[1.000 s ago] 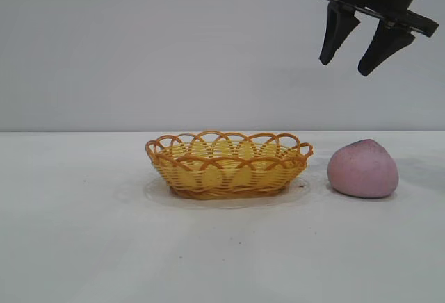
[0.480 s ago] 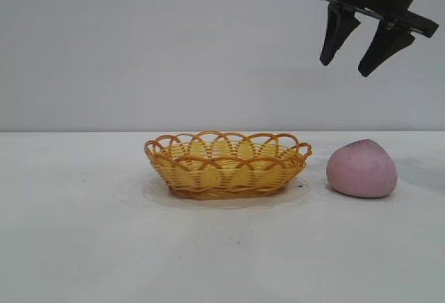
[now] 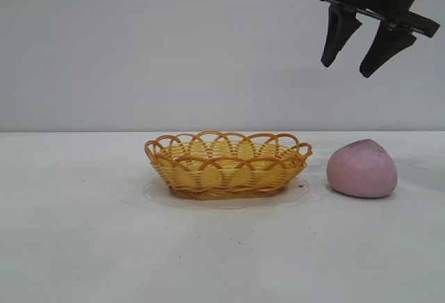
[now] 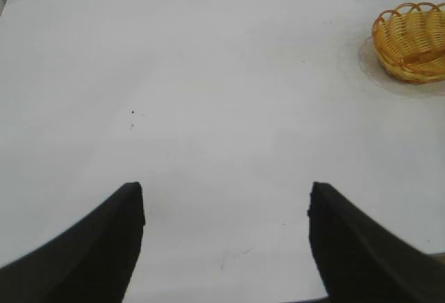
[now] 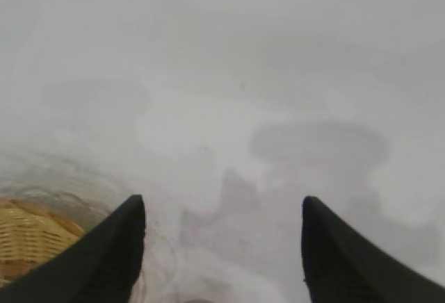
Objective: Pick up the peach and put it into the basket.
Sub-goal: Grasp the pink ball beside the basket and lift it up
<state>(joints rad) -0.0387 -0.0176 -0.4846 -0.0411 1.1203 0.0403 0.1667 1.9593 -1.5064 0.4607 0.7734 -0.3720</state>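
The pink peach (image 3: 362, 169) rests on the white table at the right, a short way from the yellow wicker basket (image 3: 227, 163) in the middle. High above the peach, at the top right of the exterior view, hangs my right gripper (image 3: 345, 70), open and holding nothing. Its wrist view has the same open right gripper (image 5: 221, 202) over bare table, with a corner of the basket (image 5: 28, 237) beside one finger; the peach does not show there. My left gripper (image 4: 226, 190) is open over bare table, with the basket (image 4: 411, 41) far off; this arm is outside the exterior view.
The white table (image 3: 83, 233) runs wide to the left and in front of the basket. A plain grey wall (image 3: 139, 46) stands behind. A faint ring mark (image 3: 139, 193) lies on the table around the basket's foot.
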